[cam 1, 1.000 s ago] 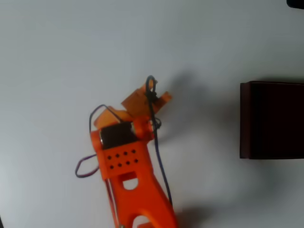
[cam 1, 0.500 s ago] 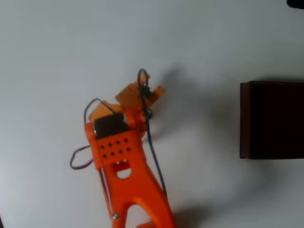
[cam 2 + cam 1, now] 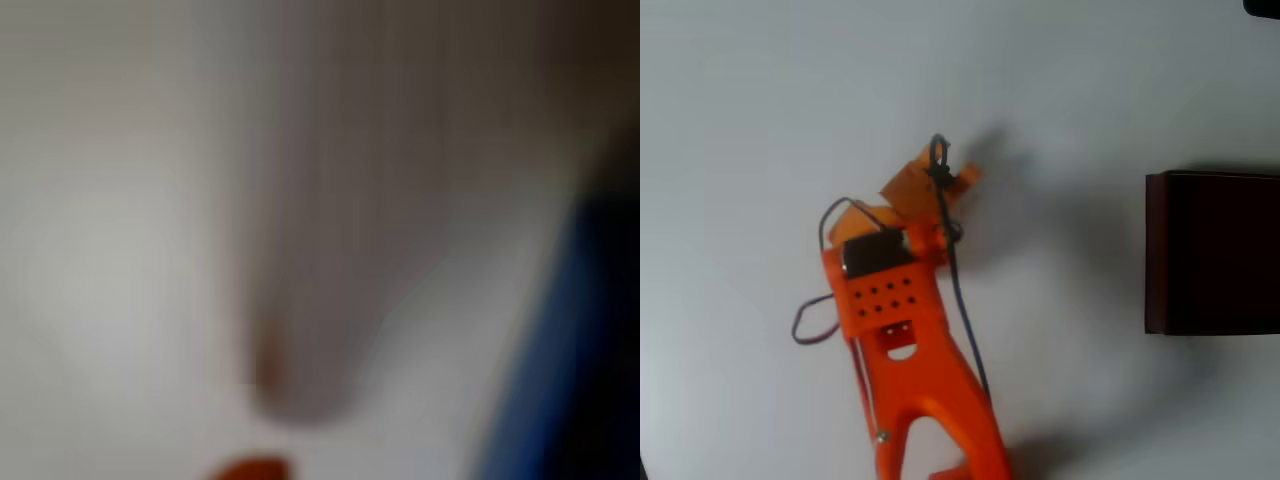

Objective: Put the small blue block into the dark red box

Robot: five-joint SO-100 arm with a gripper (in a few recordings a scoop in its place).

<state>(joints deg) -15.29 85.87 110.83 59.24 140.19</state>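
In the overhead view my orange gripper point(image 3: 932, 180) hangs over the white table, left of centre, pointing up and slightly right. Its jaws are seen from above, and I cannot make out the gap between them. The dark red box point(image 3: 1154, 252) stands at the right edge, far from the gripper, with a near-black inside. The wrist view is badly blurred. A blue shape point(image 3: 545, 380) runs along its lower right side, and I cannot tell whether it is the small blue block. The gripper's body hides whatever lies under it in the overhead view.
The orange arm point(image 3: 910, 350) rises from the bottom edge, with a dark cable point(image 3: 960, 300) along it. Bare white table point(image 3: 760, 110) surrounds it. A dark object point(image 3: 1265, 6) sits at the top right corner.
The gripper and arm have shifted left and up the picture, a little farther from the box. The box has not moved.
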